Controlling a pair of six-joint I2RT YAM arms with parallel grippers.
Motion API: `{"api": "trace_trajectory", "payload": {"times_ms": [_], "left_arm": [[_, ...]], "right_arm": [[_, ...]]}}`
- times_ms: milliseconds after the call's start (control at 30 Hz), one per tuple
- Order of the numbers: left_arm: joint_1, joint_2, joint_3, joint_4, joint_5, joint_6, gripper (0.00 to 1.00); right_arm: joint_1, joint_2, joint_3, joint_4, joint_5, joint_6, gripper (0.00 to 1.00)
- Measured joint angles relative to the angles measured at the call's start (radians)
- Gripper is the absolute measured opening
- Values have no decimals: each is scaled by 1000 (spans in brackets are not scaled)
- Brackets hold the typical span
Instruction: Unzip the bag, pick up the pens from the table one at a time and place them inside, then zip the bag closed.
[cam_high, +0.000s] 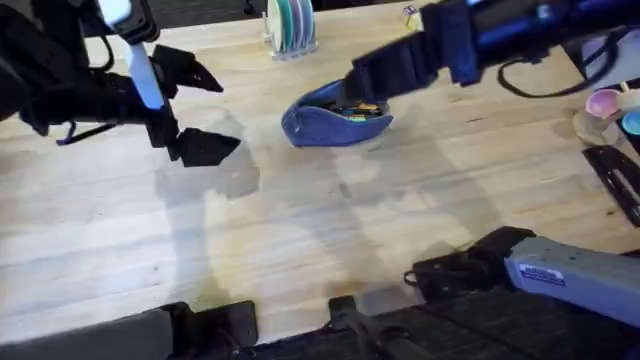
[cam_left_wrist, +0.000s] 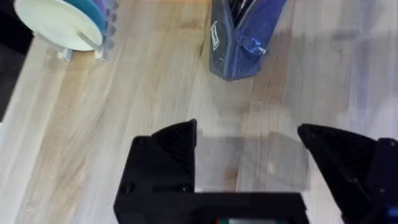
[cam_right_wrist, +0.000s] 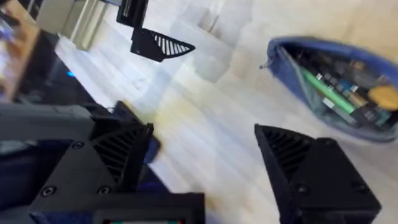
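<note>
The overhead camera sits above my bases, looking down and forward across the table (cam_high: 300, 240); my left wrist camera looks down from close above the wood; my right wrist camera hangs high and slanted; all three share the bag (cam_high: 335, 120).

1. The counter (cam_high: 330, 230) is showing pale wood in plank strips — smooth, with a soft sheen.
2. The bag (cam_high: 335, 122) is looking like matt blue cloth.
3. The fingers (cam_left_wrist: 168, 155) are appearing as matt black plastic — ribbed inside.

plate rack (cam_high: 291, 27): table's far edge | pink bowl (cam_high: 603, 103): right edge
</note>
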Motion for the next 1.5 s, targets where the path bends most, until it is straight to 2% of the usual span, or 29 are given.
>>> {"api": "trace_trajectory", "payload": {"times_ms": [233, 433, 667, 900, 1033, 1233, 1500], "left_arm": [[4, 107, 0, 2, 96, 41, 993], [4, 154, 0, 3, 151, 83, 993], [4, 188, 0, 3, 162, 100, 992], [4, 229, 0, 11, 170, 104, 994], [4, 246, 0, 12, 172, 104, 993], [4, 247, 0, 26, 166, 104, 993], [4, 247, 0, 29, 163, 104, 993]], "right_arm": [[0, 65, 0, -13, -18, 256, 998], [23, 116, 0, 14, -5, 328, 998], [174, 150, 0, 20, 187, 377, 997], [320, 150, -45, 169, 382, 484, 998], [357, 155, -93, 237, 428, 535, 998], [376, 199, -104, 262, 452, 620, 998], [381, 308, -107, 305, 459, 709, 998]]}}
